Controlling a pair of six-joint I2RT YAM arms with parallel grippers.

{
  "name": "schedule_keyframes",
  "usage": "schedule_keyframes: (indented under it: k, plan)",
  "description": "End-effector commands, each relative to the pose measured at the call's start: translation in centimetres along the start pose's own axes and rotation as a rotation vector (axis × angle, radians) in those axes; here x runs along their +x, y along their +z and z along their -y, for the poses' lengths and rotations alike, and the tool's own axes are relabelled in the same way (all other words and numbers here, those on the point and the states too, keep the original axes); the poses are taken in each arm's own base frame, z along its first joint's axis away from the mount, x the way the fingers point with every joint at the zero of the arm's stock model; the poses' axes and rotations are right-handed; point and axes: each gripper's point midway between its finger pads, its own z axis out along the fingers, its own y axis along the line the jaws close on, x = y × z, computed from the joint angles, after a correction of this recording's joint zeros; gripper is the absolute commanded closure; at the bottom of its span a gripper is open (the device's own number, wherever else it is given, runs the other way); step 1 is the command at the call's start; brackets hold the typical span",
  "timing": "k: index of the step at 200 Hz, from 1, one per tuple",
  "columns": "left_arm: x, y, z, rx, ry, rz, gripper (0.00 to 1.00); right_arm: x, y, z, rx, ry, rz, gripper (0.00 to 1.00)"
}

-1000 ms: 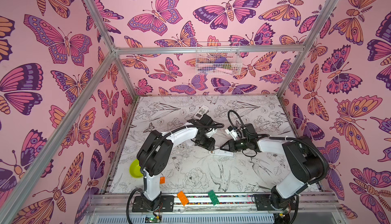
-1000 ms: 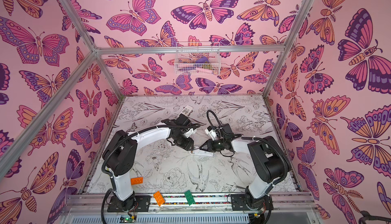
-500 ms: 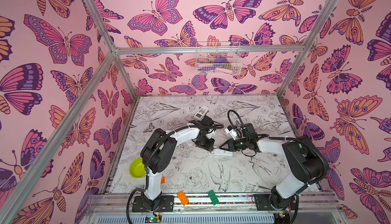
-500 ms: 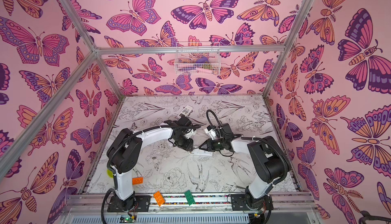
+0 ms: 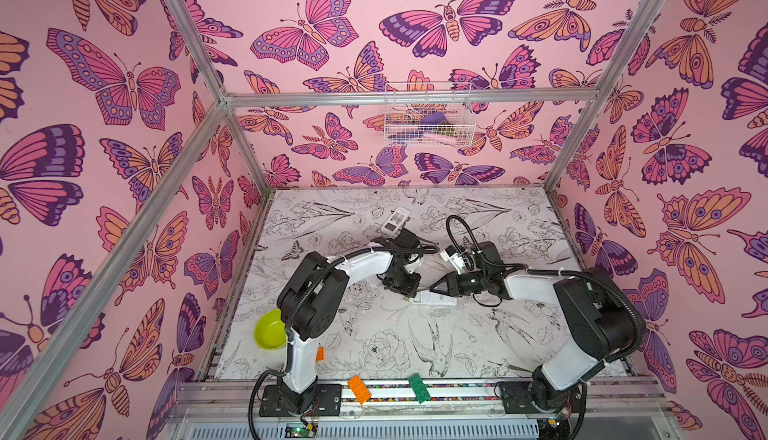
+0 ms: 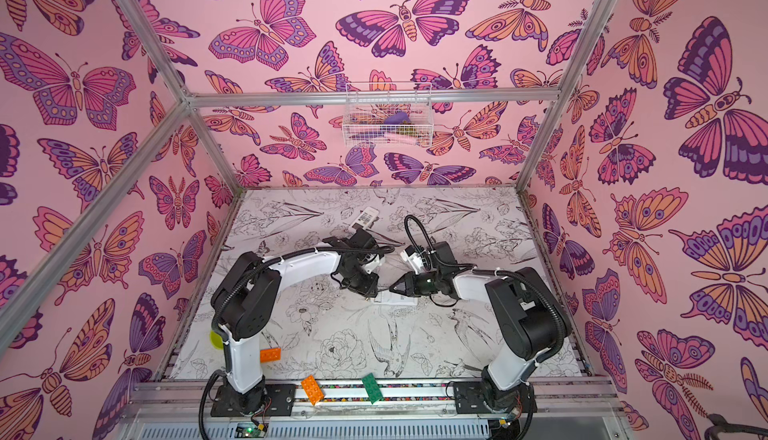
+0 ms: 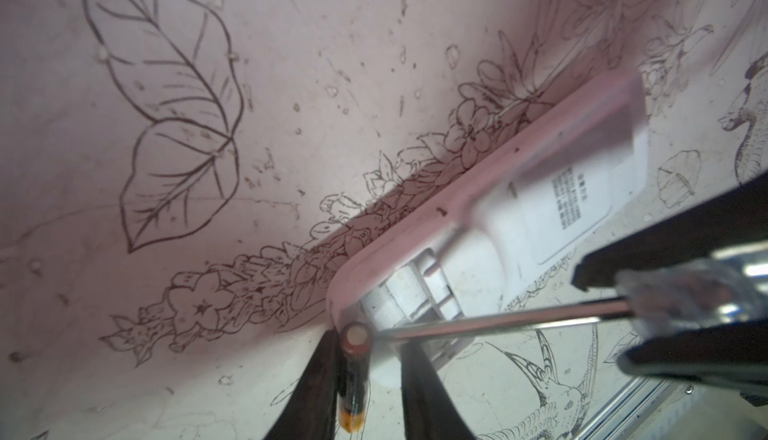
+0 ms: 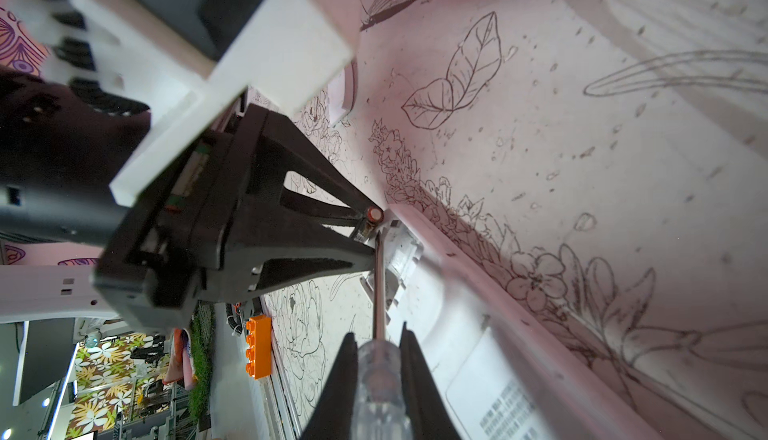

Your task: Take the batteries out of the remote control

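A white remote control [image 5: 437, 300] [image 7: 540, 192] lies back up mid-table, its battery compartment [image 7: 415, 296] open at one end. At that end one black battery with copper ends [image 7: 353, 371] [image 8: 371, 219] stands raised between the fingers of my left gripper [image 7: 370, 346] [image 5: 409, 292]. It rests against one finger, and a gap shows to the other. My right gripper [image 8: 377, 336] [image 5: 436, 287] is shut on the clear handle of a screwdriver [image 7: 498, 321], whose grey tip touches the battery. Other batteries are hidden.
A second white remote [image 5: 395, 219] lies at the back. A green bowl [image 5: 270, 329] sits front left beside the left arm's base. Orange [image 5: 359, 389] and green [image 5: 419, 388] bricks lie on the front rail. A wire basket [image 5: 428, 113] hangs on the back wall.
My left arm's elbow has swung slightly, uncovering more of the green bowl, while its gripper stays at the remote's end. The right arm has not moved.
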Motion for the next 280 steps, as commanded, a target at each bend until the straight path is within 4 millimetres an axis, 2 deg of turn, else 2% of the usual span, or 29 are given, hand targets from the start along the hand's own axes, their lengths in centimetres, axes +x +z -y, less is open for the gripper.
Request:
schedule_keyframes:
  k: [1, 21, 32, 42, 54, 82, 107, 140, 163, 206, 234, 280]
  plan:
    - [0.4, 0.9, -1.1, -0.021, -0.027, -0.016, 0.75, 0.1, -0.5, -1.4, -0.016, -0.040, -0.011, 1.00]
    - [0.3, 0.5, -1.2, -0.015, -0.033, -0.009, 0.77, 0.3, -1.2, -1.7, -0.005, -0.055, -0.010, 1.00]
    - [0.1, -0.2, -1.2, -0.008, -0.034, 0.000, 0.79, 0.6, -1.6, -1.1, 0.019, -0.031, -0.021, 1.00]
    - [-0.1, -0.8, -1.3, -0.008, -0.040, 0.007, 0.83, 0.2, -2.6, -1.8, 0.026, -0.052, 0.005, 1.00]
    - [-0.3, -1.5, -1.8, -0.008, -0.056, 0.023, 0.86, 0.1, -3.2, -2.3, 0.029, -0.068, 0.026, 1.00]
    - [-0.1, -1.8, -2.9, -0.010, -0.075, 0.031, 0.91, 0.2, -4.0, -2.0, 0.071, -0.055, 0.030, 1.00]
    - [0.3, -2.3, -3.9, -0.008, -0.099, 0.039, 0.92, 0.0, -4.7, -1.8, 0.099, -0.058, 0.065, 1.00]
    - [0.3, -4.9, -4.8, -0.023, -0.075, 0.100, 0.94, -0.4, -5.7, -1.3, 0.140, -0.040, 0.089, 1.00]
    - [0.9, -6.3, -6.1, -0.077, -0.012, 0.138, 0.94, -0.9, -6.5, -0.1, 0.194, -0.029, 0.136, 1.00]
    - [1.8, -7.5, -9.6, -0.173, 0.062, 0.185, 0.98, -2.5, -8.4, 2.6, 0.290, 0.013, 0.269, 1.00]
    - [2.3, -8.2, -12.2, -0.250, 0.060, 0.190, 0.98, -3.3, -9.4, 2.8, 0.300, 0.014, 0.319, 1.00]
    - [1.9, -8.3, -15.9, -0.385, 0.058, 0.168, 1.00, -2.8, -9.6, 3.8, 0.337, 0.023, 0.320, 1.00]
